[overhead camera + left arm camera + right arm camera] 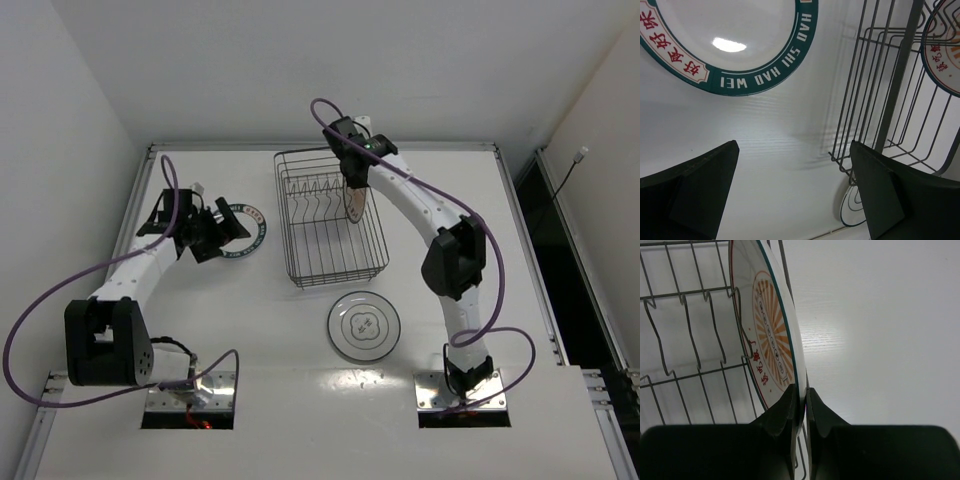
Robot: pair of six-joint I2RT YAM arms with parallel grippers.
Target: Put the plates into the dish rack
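Right fingers [818, 417] pinch orange plate [771, 340] — upright in rack [325, 235].

Both arms share one build: white tubular links joined by chunky black joint housings. The left arm [130, 275] ends in a black left pincer [215, 232] with broad, flat, matte dark fingers [695, 190]. Behind the right pincer [801, 397], whose dark fingertips [785, 410] taper narrow, the right arm [415, 205] carries a small green light [372, 143] on its black wrist block. A purple cable [30, 330] loops from behind each pincer back to a metal base plate [190, 395] at the arm's far end.
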